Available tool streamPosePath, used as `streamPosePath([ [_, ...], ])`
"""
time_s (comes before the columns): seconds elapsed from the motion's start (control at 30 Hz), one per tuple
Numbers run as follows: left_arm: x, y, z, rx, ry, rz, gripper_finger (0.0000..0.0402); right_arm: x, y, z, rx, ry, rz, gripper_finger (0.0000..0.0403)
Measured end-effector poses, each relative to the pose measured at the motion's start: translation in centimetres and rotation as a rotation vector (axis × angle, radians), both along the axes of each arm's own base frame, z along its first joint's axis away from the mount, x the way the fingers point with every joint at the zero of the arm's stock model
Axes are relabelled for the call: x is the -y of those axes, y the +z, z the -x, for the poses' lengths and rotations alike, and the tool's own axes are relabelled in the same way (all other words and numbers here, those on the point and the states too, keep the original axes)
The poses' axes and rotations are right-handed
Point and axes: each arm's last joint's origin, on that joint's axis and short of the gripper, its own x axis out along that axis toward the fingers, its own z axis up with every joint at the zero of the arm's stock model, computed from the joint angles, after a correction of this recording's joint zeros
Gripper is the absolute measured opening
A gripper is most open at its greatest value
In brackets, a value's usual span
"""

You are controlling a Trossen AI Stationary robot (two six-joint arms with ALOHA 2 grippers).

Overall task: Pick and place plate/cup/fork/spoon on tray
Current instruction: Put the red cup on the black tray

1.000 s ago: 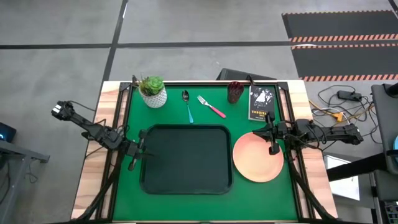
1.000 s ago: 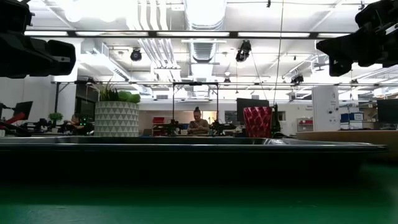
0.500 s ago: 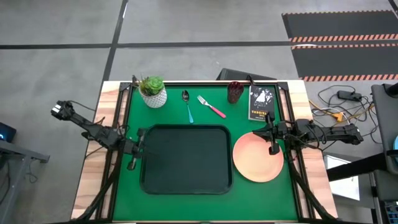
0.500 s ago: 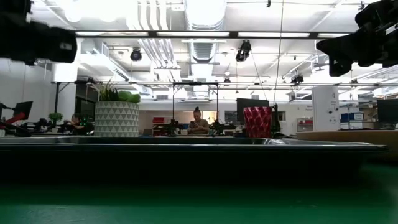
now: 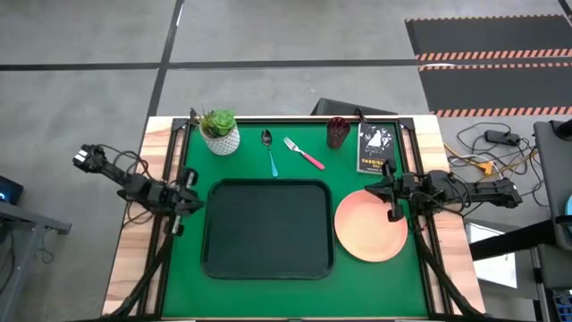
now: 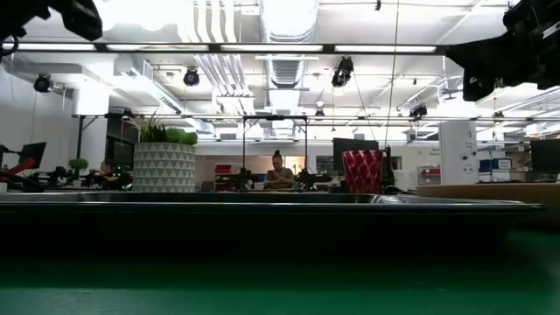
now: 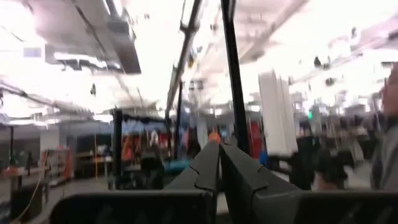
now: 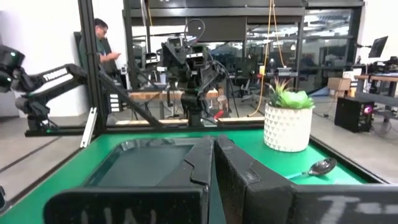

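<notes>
The salmon-pink plate lies flat on the green mat, right of the dark tray. The dark red cup stands upright at the far edge and also shows in the low view. The pink-handled fork and the teal-handled spoon lie flat beyond the tray. My left gripper is shut and empty, in the air left of the tray; its touching fingers show in its wrist view. My right gripper is shut and empty above the plate's far right part.
A white pot with a green plant stands at the far left. A small black book lies right of the cup. A black frame runs along the mat's edges. People and other equipment show in the room beyond the table.
My left gripper has risen, drawn back from the tray toward the table's left edge and tipped upward, still shut.
</notes>
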Motion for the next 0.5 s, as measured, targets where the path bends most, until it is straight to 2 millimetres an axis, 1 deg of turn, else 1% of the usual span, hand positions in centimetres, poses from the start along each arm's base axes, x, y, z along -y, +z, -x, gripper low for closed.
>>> streamPosePath([
  [0.13, -0.2, 0.7, 0.4, 0.077, 0.0, 0.043, 0.0, 0.0, 0.0, 0.0, -0.001, 0.008, -0.062, 0.0009],
  [0.23, -0.3, 1.0, 0.6, 0.109, 0.0, 0.06, 0.0, 0.0, 0.0, 0.0, 0.003, 0.01, -0.077, 0.0009],
  [0.5, -0.3, 1.6, 0.6, 0.192, 0.022, 0.071, 0.0, 0.0, 1.9, 0.4, 0.197, -0.004, 0.012, 0.0009],
])
